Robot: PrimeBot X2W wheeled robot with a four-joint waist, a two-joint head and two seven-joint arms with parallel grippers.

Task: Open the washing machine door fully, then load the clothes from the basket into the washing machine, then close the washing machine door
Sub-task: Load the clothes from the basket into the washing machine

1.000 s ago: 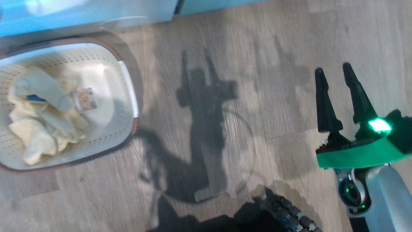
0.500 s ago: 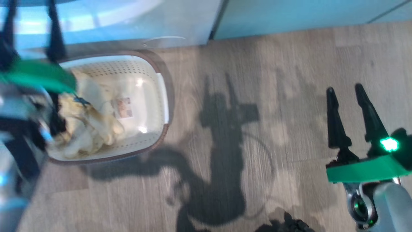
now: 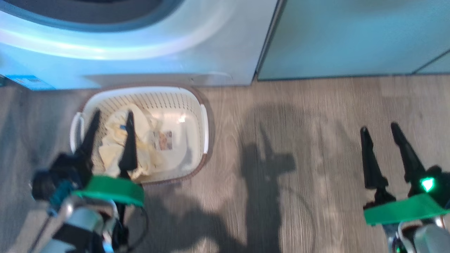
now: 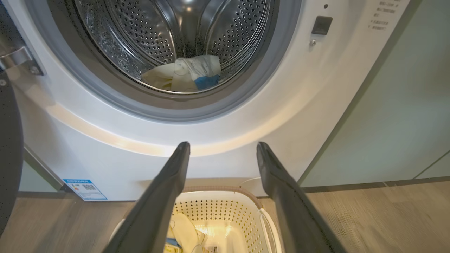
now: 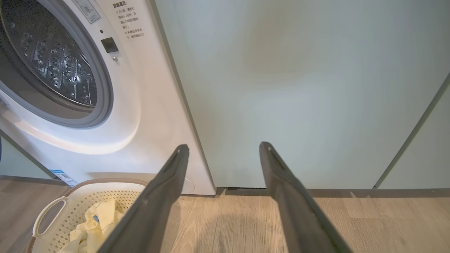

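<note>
The washing machine [image 4: 309,105] stands with its steel drum open, and one cream and blue garment [image 4: 186,72] lies inside. The black washing machine door [image 4: 8,147] hangs swung out at the left edge of the left wrist view. On the floor before the machine sits the cream basket [image 3: 186,140], with pale yellow clothes [image 3: 147,128] heaped in its left half. My left gripper [image 3: 112,114] hovers over those clothes, open, with nothing between its fingers. My right gripper [image 3: 379,128] is open and empty over bare floor, well right of the basket.
Pale green cabinet panels [image 5: 299,88] stand right of the machine [image 5: 140,105]. Wood-look floor [image 3: 299,158] stretches between the basket and my right gripper. The basket [image 5: 52,211] and its clothes [image 5: 95,225] show at the lower left of the right wrist view.
The head camera has swung, bringing the machine front into view and shifting the basket right. My left gripper has come in over the basket. Both grippers stay open.
</note>
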